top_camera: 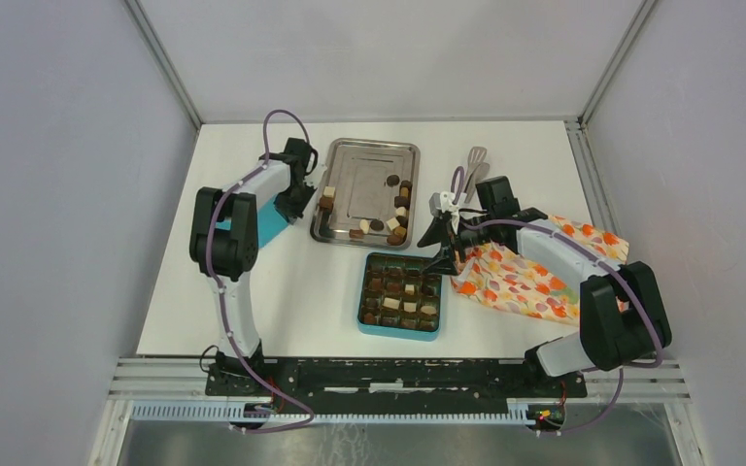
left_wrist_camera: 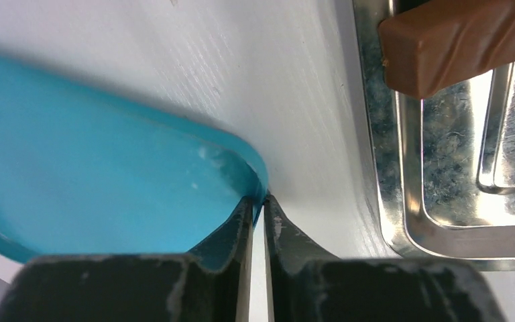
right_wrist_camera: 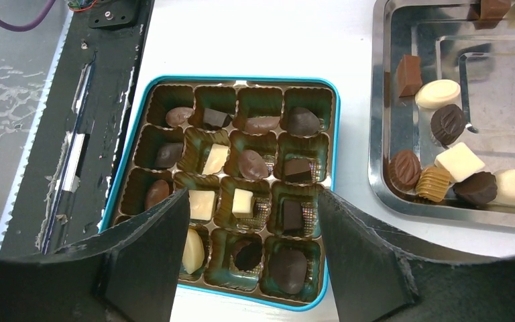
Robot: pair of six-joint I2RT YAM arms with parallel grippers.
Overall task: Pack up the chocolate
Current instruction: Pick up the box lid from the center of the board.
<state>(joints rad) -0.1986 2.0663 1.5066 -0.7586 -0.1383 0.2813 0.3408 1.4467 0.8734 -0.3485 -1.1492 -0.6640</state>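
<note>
Loose chocolate (top_camera: 397, 221) pieces lie along the right and left sides of the steel tray (top_camera: 364, 180); dark, brown and white ones show in the right wrist view (right_wrist_camera: 457, 162). More pieces fill most cells of the teal box (top_camera: 361, 303) (right_wrist_camera: 335, 134). My right gripper (top_camera: 438, 250) (right_wrist_camera: 251, 194) hovers open over the box's far edge, nothing between its fingers. My left gripper (top_camera: 293, 202) (left_wrist_camera: 259, 200) is left of the tray, its fingertips pinched on the corner rim of a flat teal lid (top_camera: 271, 225) (left_wrist_camera: 94, 154). A mid-brown piece (left_wrist_camera: 456, 43) sits on the tray's edge (left_wrist_camera: 383, 154).
An orange floral cloth (top_camera: 534, 270) lies under the right arm, right of the box. A grey utensil (top_camera: 474, 160) rests beyond the tray's right corner. A black rail (top_camera: 389, 374) runs along the near table edge. Enclosure walls stand on three sides.
</note>
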